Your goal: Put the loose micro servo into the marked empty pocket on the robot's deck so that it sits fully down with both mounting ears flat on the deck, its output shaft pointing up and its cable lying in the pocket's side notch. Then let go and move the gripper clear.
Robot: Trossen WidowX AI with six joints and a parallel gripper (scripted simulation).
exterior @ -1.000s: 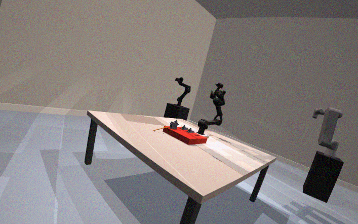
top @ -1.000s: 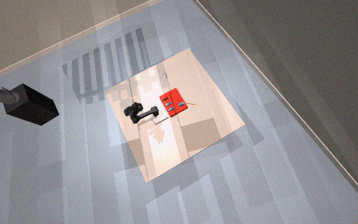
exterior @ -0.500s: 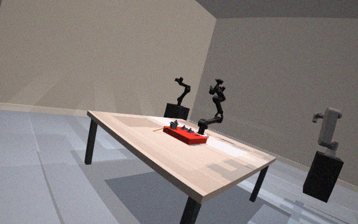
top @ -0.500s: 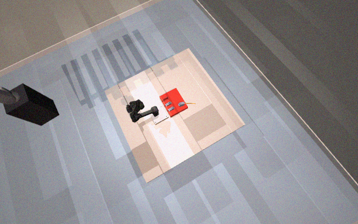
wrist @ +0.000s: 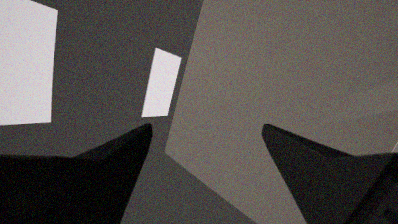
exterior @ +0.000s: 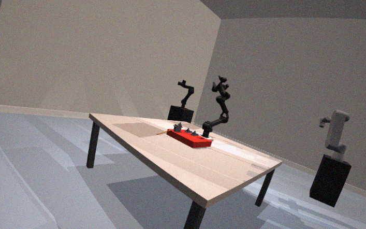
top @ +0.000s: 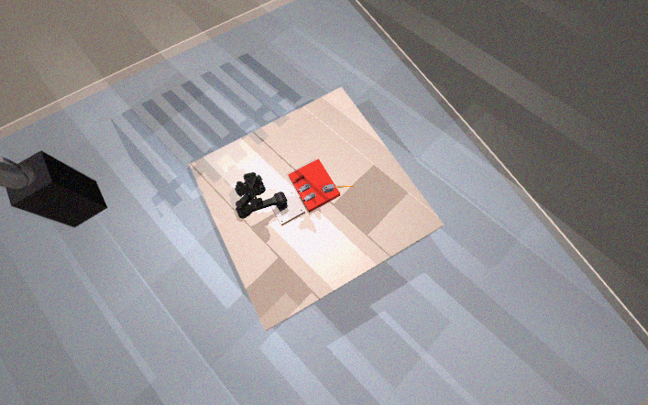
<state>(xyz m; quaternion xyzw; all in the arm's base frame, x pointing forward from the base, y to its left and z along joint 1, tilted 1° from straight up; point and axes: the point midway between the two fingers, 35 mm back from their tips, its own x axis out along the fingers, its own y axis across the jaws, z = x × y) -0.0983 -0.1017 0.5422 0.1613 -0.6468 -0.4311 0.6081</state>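
Top view: the micro servo [top: 328, 187] [exterior: 177, 127] is on the red deck [top: 320, 170] [exterior: 181, 137], near the edge away from the arm. Grey body; orange cable [top: 345, 186] [exterior: 161, 132] runs out past that edge. Two other grey servos [top: 304, 187] [exterior: 188, 130] and [top: 309, 196] [exterior: 194, 132] sit in a row with a dark recess [top: 299, 179], which I take to be the target pocket. The gripper [top: 249, 182] [exterior: 216, 80] [wrist: 208, 129] is well apart from the deck, on the arm's base side.

Exterior view: loose servo rises higher than its two neighbours, apparently upright and unseated. Shaft direction and ears too small to confirm. Gripper is raised high above the table [exterior: 150, 147].

Wrist view: fingers spread wide, nothing between them; only walls and bright panels beyond. No servo in sight.

Step in hand, judged: pre-grasp, placement not yet done. Next move calls for swinging the wrist down toward the deck, lining the open fingers up with the servo body, and keeping them off the cable.
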